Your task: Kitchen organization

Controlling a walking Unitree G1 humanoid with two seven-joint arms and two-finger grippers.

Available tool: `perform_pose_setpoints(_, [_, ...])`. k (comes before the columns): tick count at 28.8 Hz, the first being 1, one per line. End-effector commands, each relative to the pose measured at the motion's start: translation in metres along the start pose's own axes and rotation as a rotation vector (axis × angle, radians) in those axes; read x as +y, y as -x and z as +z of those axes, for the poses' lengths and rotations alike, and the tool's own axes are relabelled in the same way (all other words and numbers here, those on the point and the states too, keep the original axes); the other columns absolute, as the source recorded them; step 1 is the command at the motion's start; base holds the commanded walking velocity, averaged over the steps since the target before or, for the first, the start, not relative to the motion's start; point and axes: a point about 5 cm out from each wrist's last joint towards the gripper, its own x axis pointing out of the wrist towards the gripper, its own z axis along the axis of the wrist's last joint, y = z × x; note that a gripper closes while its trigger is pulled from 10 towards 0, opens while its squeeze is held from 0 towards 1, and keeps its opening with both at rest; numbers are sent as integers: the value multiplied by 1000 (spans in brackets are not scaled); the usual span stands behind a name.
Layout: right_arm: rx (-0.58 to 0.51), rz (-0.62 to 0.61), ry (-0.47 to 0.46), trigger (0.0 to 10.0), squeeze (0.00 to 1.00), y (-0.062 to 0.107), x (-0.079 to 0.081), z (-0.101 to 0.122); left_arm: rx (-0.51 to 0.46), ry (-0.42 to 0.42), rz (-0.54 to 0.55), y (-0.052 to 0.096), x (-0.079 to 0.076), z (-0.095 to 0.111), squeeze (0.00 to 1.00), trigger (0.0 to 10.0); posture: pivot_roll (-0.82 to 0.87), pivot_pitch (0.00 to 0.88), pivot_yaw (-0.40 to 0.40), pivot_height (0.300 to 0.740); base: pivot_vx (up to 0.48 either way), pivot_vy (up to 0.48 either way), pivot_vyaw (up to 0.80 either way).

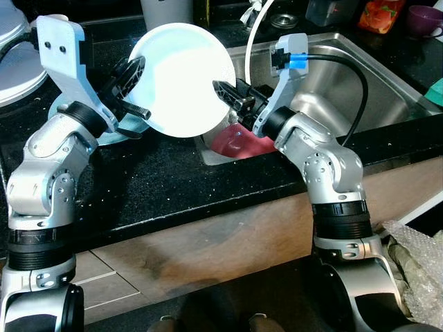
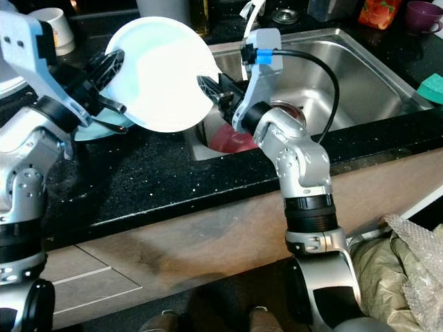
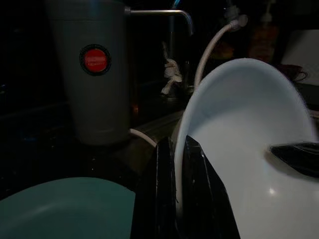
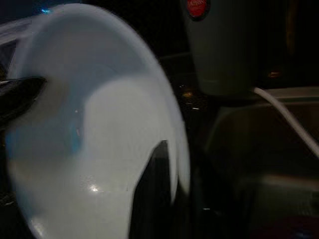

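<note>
A white plate [image 1: 181, 79] is held tilted on edge above the black counter [image 1: 159, 180], just left of the sink. My left gripper [image 1: 138, 109] is shut on its left rim; in the left wrist view the two black fingers [image 3: 199, 199] pinch the rim [image 3: 177, 164]. My right gripper [image 1: 223, 91] is shut on the opposite rim, with one finger [image 4: 154, 189] lying across the plate's face. A teal plate [image 1: 111, 137] lies flat on the counter under the left gripper. A red bowl [image 1: 239, 143] sits in the sink's near left corner.
The steel sink [image 1: 374, 83] opens to the right, with a white hose [image 1: 255, 31] arching behind it. A grey canister with a red button [image 3: 94, 74] stands at the back. A purple cup [image 1: 423, 19] and a teal sponge [image 1: 436, 93] are far right. Bubble wrap [image 1: 415, 270] lies on the floor.
</note>
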Motion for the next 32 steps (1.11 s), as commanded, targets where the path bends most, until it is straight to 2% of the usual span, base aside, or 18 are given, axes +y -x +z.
perform_pose_setpoints(1, [13, -8, -1, 0, 0, 3, -2, -3, -14, 2, -12, 4, 0, 2, 0, 0, 54, 152, 27, 740, 0, 0, 0])
perform_pose_setpoints(9, [11, -5, 2, 0, 0, 4, -1, -3, -10, -13, -18, 5, -1, 3, 0, 0, 53, 146, 26, 740, 0, 0, 0])
perform_pose_setpoints(10, [9, -5, 3, 0, 0, 4, -1, -2, -7, -20, -20, 4, -2, 3, 12, 1725, 53, 146, 26, 740, 0, 0, 0])
perform_pose_setpoints(11, [7, -6, 3, 0, 0, 4, -1, -2, -2, -26, -23, 4, -2, 3, 663, 8235, 53, 147, 27, 740, 0, 0, 0])
perform_pose_setpoints(12, [6, -6, 4, 0, 0, 4, -1, -1, 2, -30, -24, 4, -2, 2, 663, 8235, 53, 147, 27, 740, 0, 0, 0])
perform_pose_setpoints(13, [4, -9, 4, 0, 0, 4, -1, -1, 1, -33, -28, 4, -3, 2, 1000, 10000, 53, 147, 27, 740, 0, 0, 0])
perform_pose_setpoints(18, [1, -27, 10, 0, 0, 5, -7, 2, -6, -49, 1, 3, -1, 3, 1000, 10000, 53, 147, 27, 740, 0, 0, 0])
perform_pose_setpoints(19, [2, -31, 13, 0, 0, 5, -8, 2, -9, -48, 8, 3, 0, 4, 478, 10000, 53, 153, 28, 740, 0, 0, 0])
perform_pose_setpoints(20, [4, -43, 18, 0, 0, 6, -11, 3, -17, -45, 21, 3, 2, 5, 0, 10000, 54, 155, 26, 740, 0, 0, 0])
perform_pose_setpoints(27, [35, -148, 75, 0, 0, 10, -30, 3, -102, 2, 80, 5, 9, 18, 0, 10000, 54, 160, 24, 740, 0, 0, 0])
perform_pose_setpoints(28, [49, -199, 93, 0, 0, 12, -37, 2, -123, 23, 72, 6, 9, 22, 0, 10000, 55, 161, 22, 740, 0, 0, 0])
perform_pose_setpoints(30, [79, -295, 140, 0, 0, 16, -51, 0, -135, 49, 16, 7, 3, 24, 0, 10000, 56, 162, 22, 740, 0, 0, 0])
perform_pose_setpoints(32, [99, -381, 188, 0, 0, 21, -63, -2, -107, 40, -96, 8, -12, 22, 0, 10000, 58, 163, 20, 740, 0, 0, 0])
